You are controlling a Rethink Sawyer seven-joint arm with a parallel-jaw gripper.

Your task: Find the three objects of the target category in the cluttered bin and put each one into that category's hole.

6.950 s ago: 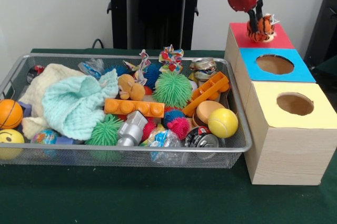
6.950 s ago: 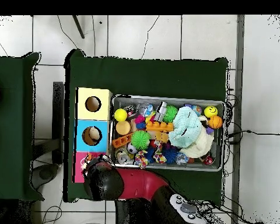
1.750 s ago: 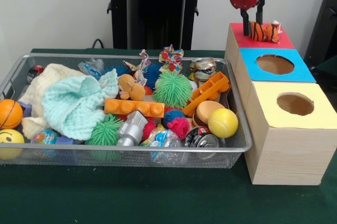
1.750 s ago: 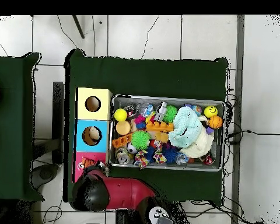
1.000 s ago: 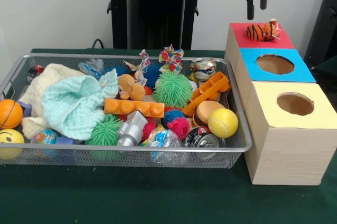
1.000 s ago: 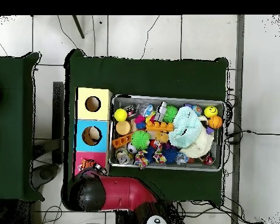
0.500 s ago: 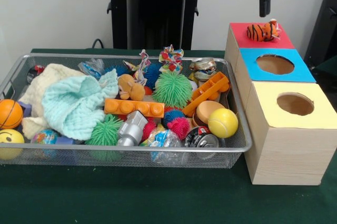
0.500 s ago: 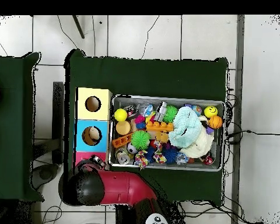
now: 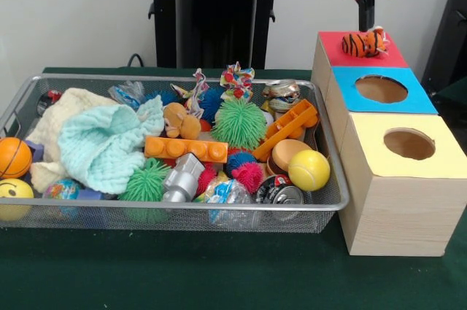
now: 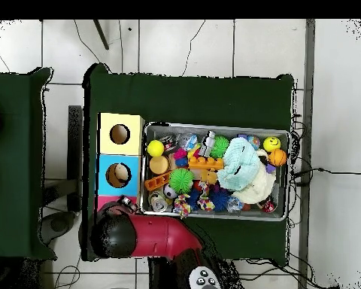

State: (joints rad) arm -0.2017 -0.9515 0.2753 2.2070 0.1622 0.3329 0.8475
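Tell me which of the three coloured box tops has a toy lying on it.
The red box top, farthest back in the front view: the striped tiger toy lies on it. The blue top and yellow top show only open holes.

Sawyer arm [image 10: 150, 239]: glossy red shell, rounded black cap at the wrist end, grey panel with dark buttons near the base. Claw [image 9: 368, 13]: red cylindrical housing above slim black fingers. Pedestal [image 9: 215, 11]: black column under a broad black top plate.
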